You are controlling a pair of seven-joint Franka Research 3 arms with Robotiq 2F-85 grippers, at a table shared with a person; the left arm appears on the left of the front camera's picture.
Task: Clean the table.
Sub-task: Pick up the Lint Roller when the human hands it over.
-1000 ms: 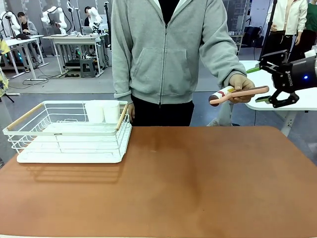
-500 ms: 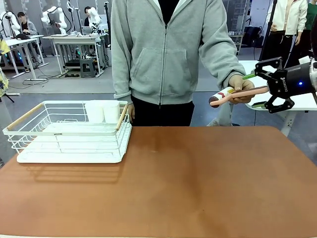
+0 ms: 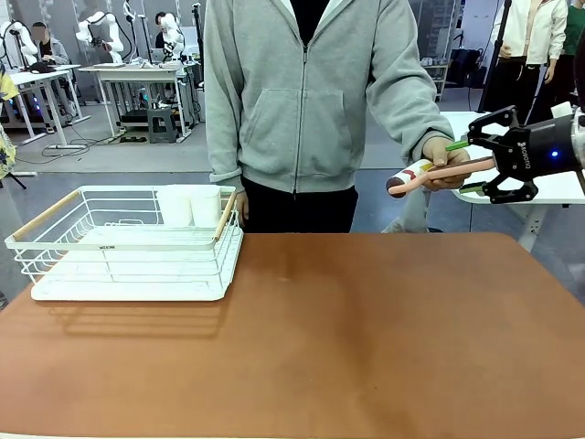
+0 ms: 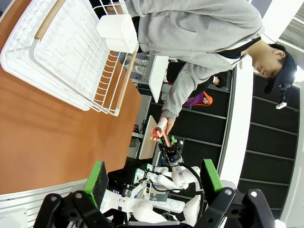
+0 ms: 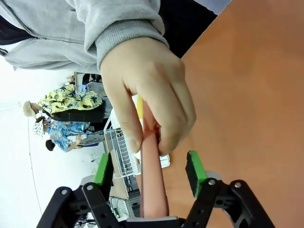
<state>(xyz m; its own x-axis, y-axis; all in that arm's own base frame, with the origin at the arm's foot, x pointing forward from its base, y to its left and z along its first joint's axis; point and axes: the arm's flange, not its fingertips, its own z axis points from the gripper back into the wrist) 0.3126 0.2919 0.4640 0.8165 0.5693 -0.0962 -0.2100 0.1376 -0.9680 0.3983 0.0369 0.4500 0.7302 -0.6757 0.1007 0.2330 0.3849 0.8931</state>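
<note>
Right claw [image 3: 464, 166]: wide open, empty, now brought around the pink plastic handle [image 5: 153, 187] (held by a hand [image 3: 445, 154]).
Reddish-brown bench [image 3: 366, 347]: cleaning not started.

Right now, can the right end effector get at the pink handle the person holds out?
Probably yes: the open right end effector straddles the pink handle, and the person's hand grips farther up, leaving that end free.

Front camera looks across the table [image 3: 366, 347] at the person [image 3: 302, 101]; left wrist, rolled, views them from afar; right wrist's tight on the hand [image 5: 147, 90] all share.
</note>
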